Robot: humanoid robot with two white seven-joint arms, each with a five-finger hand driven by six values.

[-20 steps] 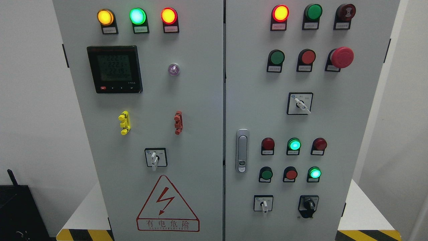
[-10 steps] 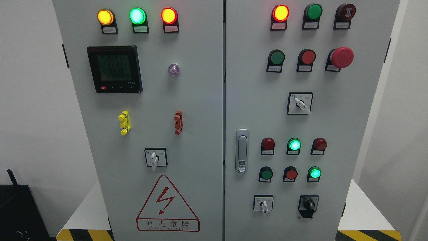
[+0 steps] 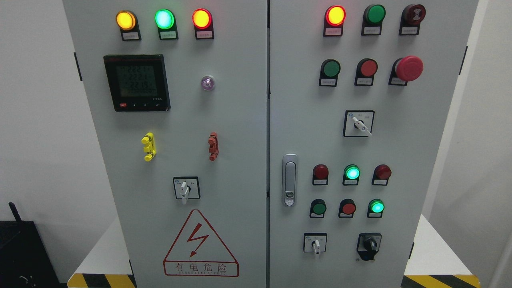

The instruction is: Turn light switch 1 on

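Note:
A grey control cabinet with two doors fills the head view. On the right door [image 3: 312,132] a row of push buttons holds a green button [image 3: 331,68], a red button [image 3: 368,67] and a red mushroom stop [image 3: 409,68]. Lower down sit a green button [image 3: 319,208], a red button [image 3: 348,208] and a lit green button [image 3: 377,207]. White-handled selector switches show on the upper right door [image 3: 359,124], lower right door [image 3: 316,244] and left door [image 3: 185,189]. The labels are too small to read, so I cannot tell which is light switch 1. Neither hand is in view.
Lit amber [image 3: 126,20], green [image 3: 164,19] and red [image 3: 202,19] lamps top the left door, above a digital meter [image 3: 137,83]. A door handle [image 3: 289,179] sits beside the centre seam. A black knob switch [image 3: 369,244] is at lower right. A black box [image 3: 20,252] stands lower left.

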